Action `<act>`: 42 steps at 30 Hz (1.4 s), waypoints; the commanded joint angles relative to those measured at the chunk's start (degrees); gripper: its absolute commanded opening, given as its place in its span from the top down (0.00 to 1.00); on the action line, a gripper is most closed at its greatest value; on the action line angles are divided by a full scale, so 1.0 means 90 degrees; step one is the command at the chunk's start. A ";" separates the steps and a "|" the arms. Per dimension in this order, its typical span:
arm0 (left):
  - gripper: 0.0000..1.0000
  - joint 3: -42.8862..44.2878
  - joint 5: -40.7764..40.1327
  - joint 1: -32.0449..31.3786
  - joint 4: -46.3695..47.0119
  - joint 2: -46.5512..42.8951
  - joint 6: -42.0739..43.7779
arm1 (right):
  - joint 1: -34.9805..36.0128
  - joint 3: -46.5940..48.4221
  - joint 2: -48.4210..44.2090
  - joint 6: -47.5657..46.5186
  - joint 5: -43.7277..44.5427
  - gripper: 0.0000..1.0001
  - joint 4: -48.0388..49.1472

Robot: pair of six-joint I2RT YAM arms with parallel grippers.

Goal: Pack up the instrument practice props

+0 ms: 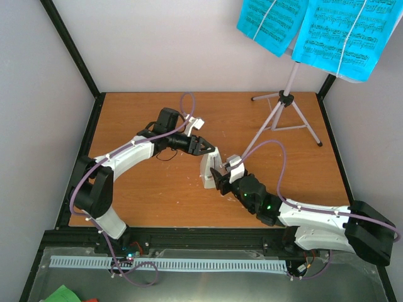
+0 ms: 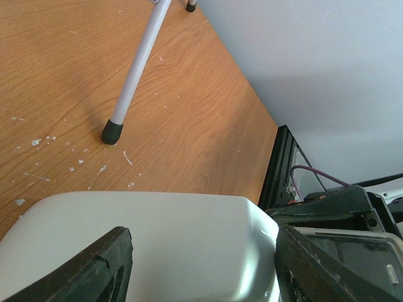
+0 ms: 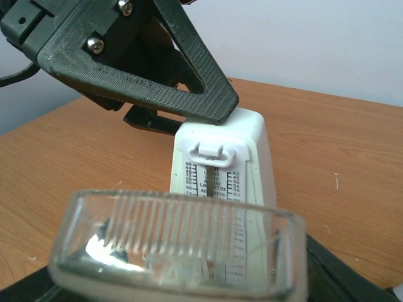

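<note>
White plastic, the metronome (image 1: 208, 165) stands upright in the middle of the table (image 1: 138, 113), between my two claws. My left claw (image 1: 203, 147) straddles its top, a finger on either side; whether they press it I cannot tell. My right claw (image 1: 220, 178) holds the clear cover (image 3: 176, 242) just before its dial. The music stand (image 1: 280, 116) stands at the far right, carrying blue pages (image 1: 327, 31).
</note>
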 commanded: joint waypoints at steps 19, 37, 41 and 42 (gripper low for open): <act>0.39 -0.0112 0.0011 -0.0059 -0.0146 0.0004 -0.0055 | 0.0738 0.0510 0.1438 0.0629 0.1800 0.50 0.1080; 0.40 -0.0112 0.0013 -0.0058 -0.0172 0.0009 -0.0049 | 0.0746 0.0616 0.1852 0.0417 0.1871 0.50 0.0989; 0.40 -0.0104 0.0017 -0.0055 -0.0178 0.0012 -0.0052 | 0.0734 0.0572 0.1838 0.0370 0.1978 0.50 0.0966; 0.40 -0.0102 0.0026 -0.0059 -0.0179 0.0013 -0.0046 | 0.0728 0.0568 0.1843 0.0368 0.1976 0.50 0.0953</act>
